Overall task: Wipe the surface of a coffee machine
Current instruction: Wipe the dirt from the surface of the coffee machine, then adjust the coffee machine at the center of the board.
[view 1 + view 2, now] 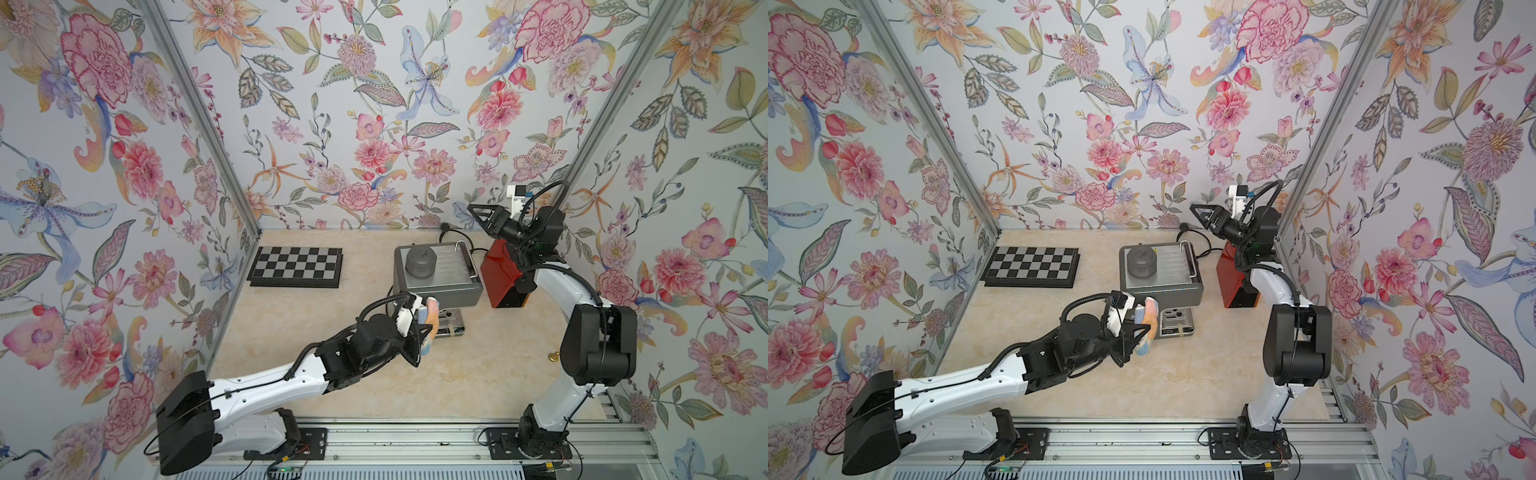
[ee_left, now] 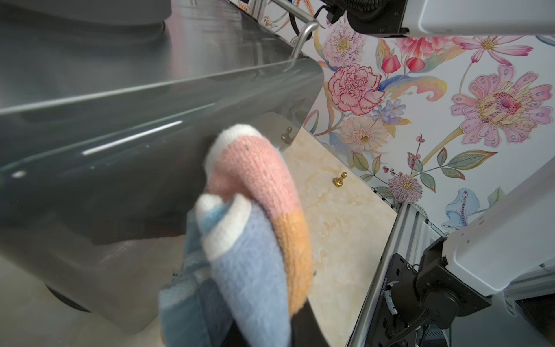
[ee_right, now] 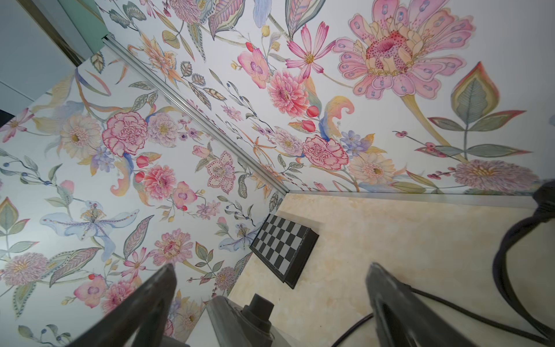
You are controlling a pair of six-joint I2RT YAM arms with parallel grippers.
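Note:
The coffee machine (image 1: 449, 286) (image 1: 1173, 289) is a grey and steel box with a dark round lid on top, standing at the back of the table. My left gripper (image 1: 428, 330) (image 1: 1144, 332) is shut on a knitted cloth (image 1: 431, 316) (image 1: 1149, 320) (image 2: 255, 192) striped pink, orange, blue and white. The cloth's pink end is just in front of the machine's glossy grey front face (image 2: 120, 141). My right gripper (image 1: 477, 212) (image 1: 1199, 211) (image 3: 270, 267) hangs open and empty above the machine's back right corner (image 3: 237, 324).
A folded chessboard (image 1: 296, 267) (image 1: 1032, 266) (image 3: 282, 249) lies at the back left. A red box (image 1: 500, 274) (image 1: 1233, 282) stands just right of the machine. A gold pawn (image 1: 554, 356) (image 2: 340, 180) sits on the table at the right. The machine's black cable (image 1: 453, 235) (image 3: 510, 270) runs behind it.

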